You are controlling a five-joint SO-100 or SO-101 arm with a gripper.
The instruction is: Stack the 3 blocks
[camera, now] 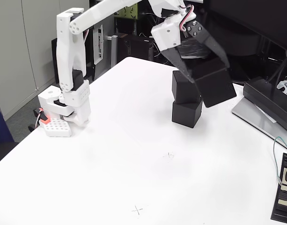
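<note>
Two black blocks stand stacked on the white table (110, 154): the lower block (186, 113) rests on the table and a second block (185, 87) sits on top of it, slightly offset. A third black block (215, 84) hangs tilted in the air just right of the upper one, close to or touching its side. My gripper (208, 64) comes down from the top of the fixed view and is shut on this tilted block, its dark fingers (180, 63) clasping the block's upper part.
The arm's white base (63, 110) stands at the table's left edge. A grey laptop-like device (265, 110) lies at the right edge, and a flat black device with a white label (284, 192) lies at the lower right. Dark office clutter stands behind the table.
</note>
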